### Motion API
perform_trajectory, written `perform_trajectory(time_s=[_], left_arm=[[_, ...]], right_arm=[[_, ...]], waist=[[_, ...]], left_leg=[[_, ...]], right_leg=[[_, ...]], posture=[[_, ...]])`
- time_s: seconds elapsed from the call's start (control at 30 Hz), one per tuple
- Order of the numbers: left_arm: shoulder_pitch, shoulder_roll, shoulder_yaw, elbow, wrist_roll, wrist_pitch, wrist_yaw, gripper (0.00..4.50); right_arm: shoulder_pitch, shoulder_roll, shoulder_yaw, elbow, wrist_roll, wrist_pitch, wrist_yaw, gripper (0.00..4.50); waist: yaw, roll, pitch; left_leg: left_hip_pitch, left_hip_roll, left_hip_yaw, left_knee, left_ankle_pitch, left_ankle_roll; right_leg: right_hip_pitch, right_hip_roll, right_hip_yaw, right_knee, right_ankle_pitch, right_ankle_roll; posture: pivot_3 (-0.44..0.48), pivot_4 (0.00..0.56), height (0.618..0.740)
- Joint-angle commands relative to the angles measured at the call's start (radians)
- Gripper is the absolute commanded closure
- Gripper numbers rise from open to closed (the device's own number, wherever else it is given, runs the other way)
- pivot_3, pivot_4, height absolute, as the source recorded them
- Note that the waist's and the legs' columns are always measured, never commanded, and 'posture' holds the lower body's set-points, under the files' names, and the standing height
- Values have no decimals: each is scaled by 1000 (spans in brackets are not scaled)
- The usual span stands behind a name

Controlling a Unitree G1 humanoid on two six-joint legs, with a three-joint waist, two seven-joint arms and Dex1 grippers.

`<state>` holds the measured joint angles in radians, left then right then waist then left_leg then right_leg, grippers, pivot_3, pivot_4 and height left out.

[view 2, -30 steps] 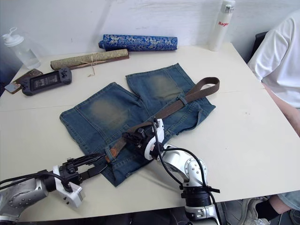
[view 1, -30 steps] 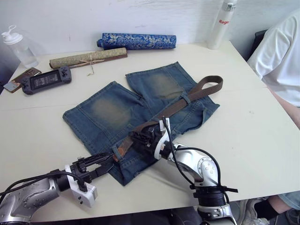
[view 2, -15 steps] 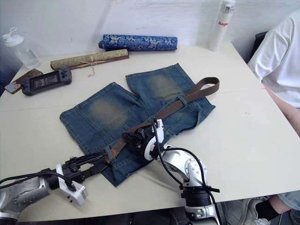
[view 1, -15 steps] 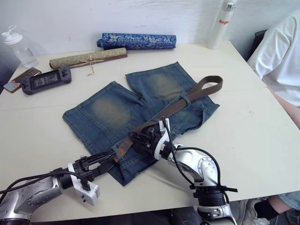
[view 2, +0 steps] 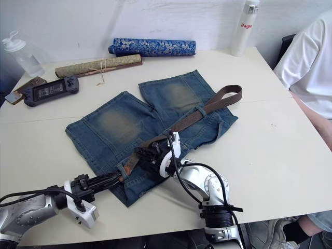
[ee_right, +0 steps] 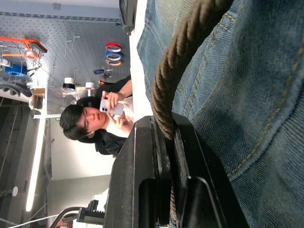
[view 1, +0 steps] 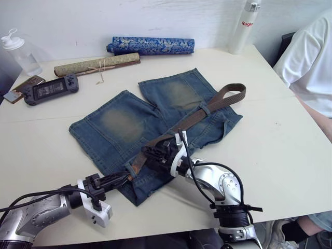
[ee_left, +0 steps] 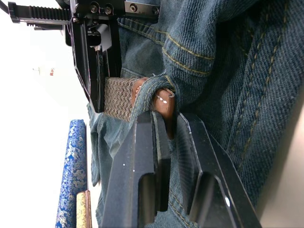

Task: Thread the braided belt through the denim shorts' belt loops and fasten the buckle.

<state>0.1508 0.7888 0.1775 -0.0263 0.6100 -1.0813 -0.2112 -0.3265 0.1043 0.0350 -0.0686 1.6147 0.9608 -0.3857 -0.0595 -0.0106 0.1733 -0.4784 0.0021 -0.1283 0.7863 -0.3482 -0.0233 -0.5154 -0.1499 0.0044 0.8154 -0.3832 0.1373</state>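
Left eye view shows the mid-blue faded denim shorts (view 1: pixel 155 122) lying flat on the pale surface (view 1: pixel 270 150), waistband toward the robot. The long dark-brown braided belt (view 1: pixel 205 110) runs along that waistband, passing under a short denim belt loop (view 1: pixel 206 110) before curling into an open bend near the shorts' right edge. The right end effector (view 1: pixel 155 153) is clamped on the woven strap midway along the waistband; its wrist view shows the strap pinched between closed fingers (ee_right: pixel 164 156). The left end effector (ee_left: pixel 166 123) sits at the waistband's near corner, fingers slightly apart around the belt's smooth tan leather tip (ee_left: pixel 165 102), which pokes out from another loop. Whether they grip the tip is unclear.
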Motion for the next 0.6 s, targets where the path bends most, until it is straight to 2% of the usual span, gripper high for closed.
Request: perform_trajectory(time_s=[0.03,0.2,0.27,0.33,0.53,0.6], left_arm=[[20,7,-3,-18,-11,24,5,4468],[28,8,-1,-25,-3,31,16,4468],[31,9,0,-28,-3,34,20,4468],[36,11,5,-27,-3,36,26,4468],[82,19,56,-26,-43,41,52,4468],[98,27,74,-16,-56,45,59,4468]], right_arm=[[15,4,32,42,-10,34,-12,4500],[12,-3,21,43,2,35,-28,4500],[9,-17,15,34,4,36,-32,3673],[5,-28,1,22,26,33,-36,3053],[18,-126,-52,-80,91,20,-71,290],[22,-193,-82,-142,101,7,-59,290]], waist=[[0,0,0],[-1,0,0],[0,0,0],[3,1,0],[2,2,1],[3,2,1]], left_leg=[[0,0,0,0,0,0],[0,0,0,0,0,0],[0,0,0,0,0,0],[0,0,0,0,0,0],[-1,0,0,0,0,0],[-2,0,0,1,-1,-1]], right_leg=[[0,0,0,0,0,0],[0,0,0,0,0,0],[0,0,0,0,0,0],[0,0,0,0,0,0],[-1,0,0,0,0,0],[-1,0,0,0,0,0]], posture=[[0,150,645],[0,150,645],[0,150,645],[0,150,645],[0,150,645],[0,150,645]])
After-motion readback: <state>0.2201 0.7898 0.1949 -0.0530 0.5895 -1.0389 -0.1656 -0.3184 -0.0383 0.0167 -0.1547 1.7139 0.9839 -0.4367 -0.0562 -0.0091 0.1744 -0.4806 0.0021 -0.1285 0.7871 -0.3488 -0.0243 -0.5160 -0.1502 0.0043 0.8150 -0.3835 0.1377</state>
